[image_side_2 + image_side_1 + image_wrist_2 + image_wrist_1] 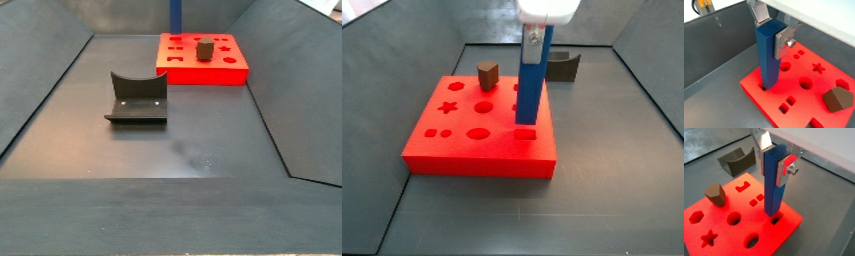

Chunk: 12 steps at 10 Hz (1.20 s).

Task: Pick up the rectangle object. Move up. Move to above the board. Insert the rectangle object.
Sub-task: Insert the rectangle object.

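Your gripper stands over the board, its silver fingers clamped on the upper end of the blue bar. In both wrist views the bar hangs upright with its foot just above the rectangular slot near the board's edge. In a side view the bar hangs above the slot at the board's near right corner, with the gripper's white body above it. A brown block stands on the board at 12 o'clock, well apart from the bar; star and round holes lie open between them. Beyond the board, at about 1 o'clock, the grey arch piece sits on the dark floor. In a side view from the far end, the arch piece lies nearest, the board behind it.
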Available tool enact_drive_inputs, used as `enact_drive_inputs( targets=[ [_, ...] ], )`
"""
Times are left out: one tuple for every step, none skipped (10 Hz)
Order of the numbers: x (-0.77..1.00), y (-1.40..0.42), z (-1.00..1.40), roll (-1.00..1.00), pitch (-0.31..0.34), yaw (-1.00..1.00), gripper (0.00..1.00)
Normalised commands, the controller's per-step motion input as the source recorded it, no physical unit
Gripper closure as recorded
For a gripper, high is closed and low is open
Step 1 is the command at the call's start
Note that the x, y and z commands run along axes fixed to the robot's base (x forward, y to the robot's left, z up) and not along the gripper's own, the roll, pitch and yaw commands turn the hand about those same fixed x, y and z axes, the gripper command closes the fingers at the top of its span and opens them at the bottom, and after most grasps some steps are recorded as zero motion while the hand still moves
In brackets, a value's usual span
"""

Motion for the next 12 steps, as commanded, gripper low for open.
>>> enact_drive_inputs(
  targets=[
    [0.0,-0.25,-0.18,0.01,0.0,0.0,1.0],
    [0.0,-0.18,-0.21,0.0,-0.023,0.0,1.0],
    [0.0,-0.06,-0.21,0.0,-0.024,-0.05,1.0],
    [0.0,0.0,-0.22,0.0,0.0,-0.12,1.0],
    [0.16,0.0,-0.28,0.0,0.0,-0.19,1.0],
    [0.13,0.0,-0.21,0.0,0.016,-0.18,1.0],
    [0.07,0.01,-0.18,0.0,0.044,-0.14,1.0],
    [0.11,0.0,-0.21,0.0,0.043,-0.12,1.0],
    [0.16,0.0,-0.23,0.0,0.033,-0.11,1.0],
    [0.13,0.0,-0.26,0.0,0.01,-0.1,1.0],
    [0.13,0.0,-0.28,0.0,0.0,-0.1,1.0],
    [0.22,0.0,-0.31,0.0,0.0,-0.12,1.0]
  ],
)
